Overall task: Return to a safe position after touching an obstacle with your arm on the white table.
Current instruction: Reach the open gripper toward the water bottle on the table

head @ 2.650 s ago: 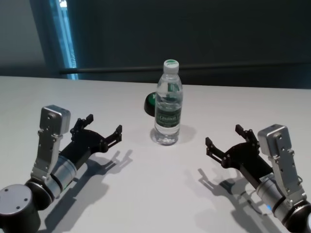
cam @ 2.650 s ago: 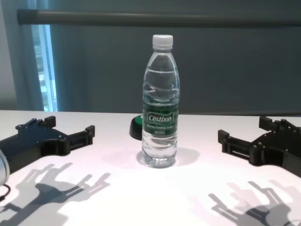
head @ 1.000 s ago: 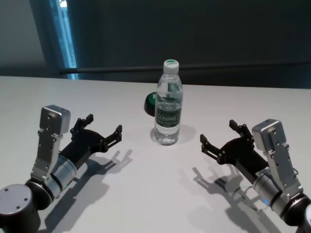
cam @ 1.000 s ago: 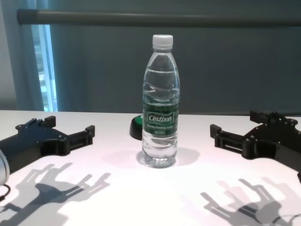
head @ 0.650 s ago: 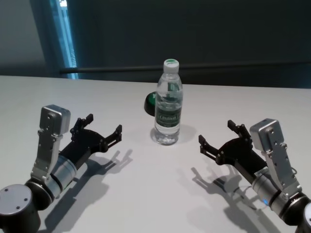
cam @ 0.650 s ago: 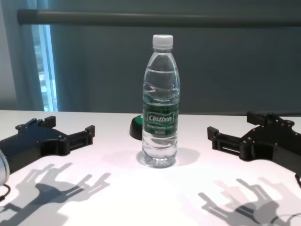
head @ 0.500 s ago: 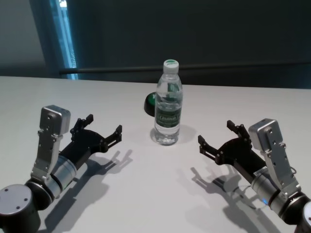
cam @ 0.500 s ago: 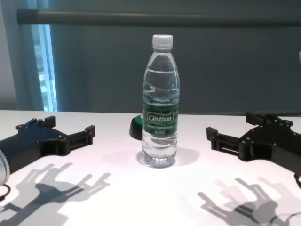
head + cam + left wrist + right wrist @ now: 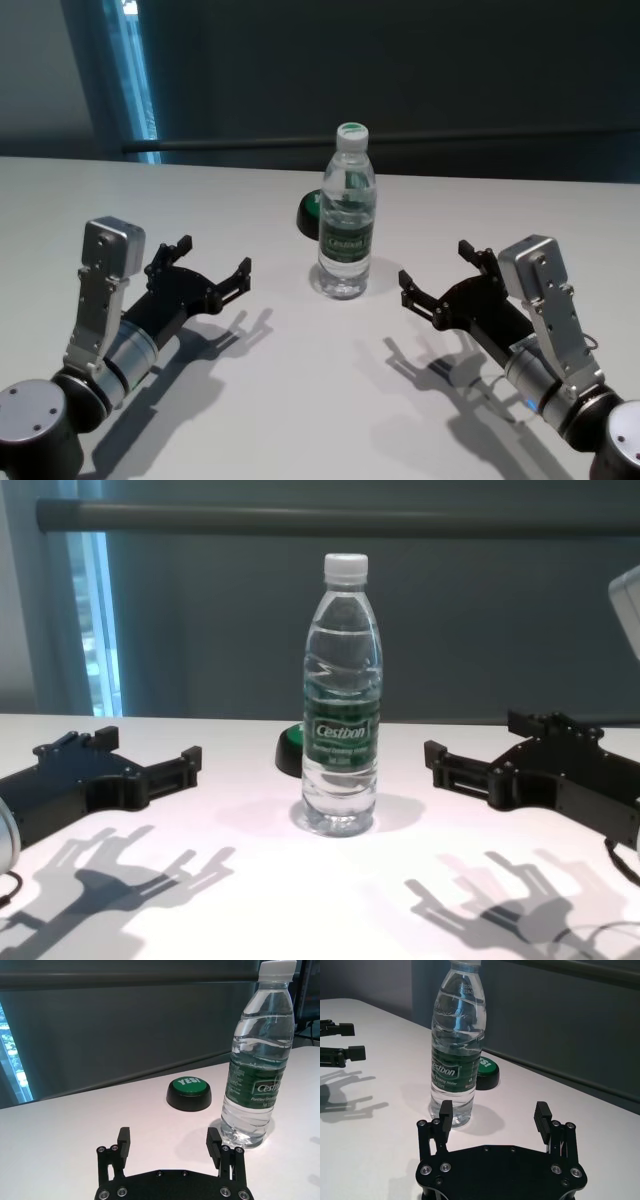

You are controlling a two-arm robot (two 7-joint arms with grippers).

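The Cestbon water bottle (image 9: 346, 214) stands upright mid-way across the white table (image 9: 300, 400), long axis vertical, white cap up, filled with clear water. Just behind it sits a green "YES!" button (image 9: 189, 1093). The right gripper (image 9: 440, 272) hovers near the bottle's right side, apart from it, fingers spread wide and empty. The left gripper (image 9: 212, 257) hangs well to the left, likewise wide and empty.
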